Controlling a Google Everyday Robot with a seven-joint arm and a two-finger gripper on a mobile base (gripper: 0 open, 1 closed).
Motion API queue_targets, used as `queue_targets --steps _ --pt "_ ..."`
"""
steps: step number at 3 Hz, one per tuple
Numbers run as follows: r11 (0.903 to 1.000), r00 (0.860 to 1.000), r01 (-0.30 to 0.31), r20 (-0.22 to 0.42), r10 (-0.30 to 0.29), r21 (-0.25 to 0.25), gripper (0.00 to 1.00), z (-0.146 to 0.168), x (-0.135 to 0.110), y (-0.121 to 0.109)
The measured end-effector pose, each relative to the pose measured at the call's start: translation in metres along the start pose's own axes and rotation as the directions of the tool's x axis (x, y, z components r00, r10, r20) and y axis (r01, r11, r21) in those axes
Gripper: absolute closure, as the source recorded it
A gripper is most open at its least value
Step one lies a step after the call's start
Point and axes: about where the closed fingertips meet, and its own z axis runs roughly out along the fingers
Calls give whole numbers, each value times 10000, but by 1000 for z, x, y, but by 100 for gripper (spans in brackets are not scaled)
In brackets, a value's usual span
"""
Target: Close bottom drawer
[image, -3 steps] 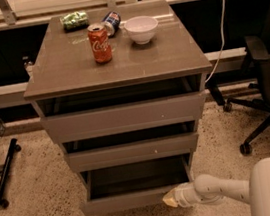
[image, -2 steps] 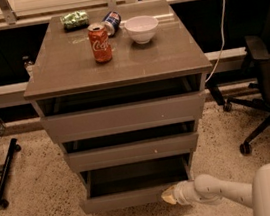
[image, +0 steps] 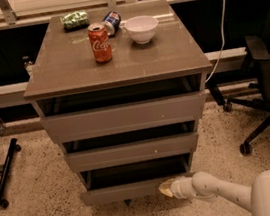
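Note:
The bottom drawer (image: 122,191) is the lowest of three in the grey-brown cabinet (image: 126,116). It stands pulled out, its flat front forward of the drawers above and its dark inside showing. My gripper (image: 166,188) sits at the end of the white arm (image: 218,193), low at the right end of that drawer front and against it. The middle drawer (image: 131,152) and the top drawer (image: 123,116) also stand slightly out.
On the cabinet top stand a red cola can (image: 100,43), a white bowl (image: 142,28), a blue can lying down (image: 111,21) and a green packet (image: 74,19). A black office chair (image: 269,95) stands at the right. A black stand leg (image: 6,175) lies on the floor at the left.
The bottom drawer front sits a little further in than before, and my gripper has moved with it towards the cabinet.

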Motion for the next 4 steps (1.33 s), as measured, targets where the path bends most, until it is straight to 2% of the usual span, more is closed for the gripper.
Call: queue_targets --steps 1,3,4 --pt "9999 9998 14 218 -16 105 60 8 -7 -10" --pt "10000 9998 10 216 -11 58 13 10 -7 -7" --pt "10000 9998 10 215 -11 30 0 12 -7 -6"
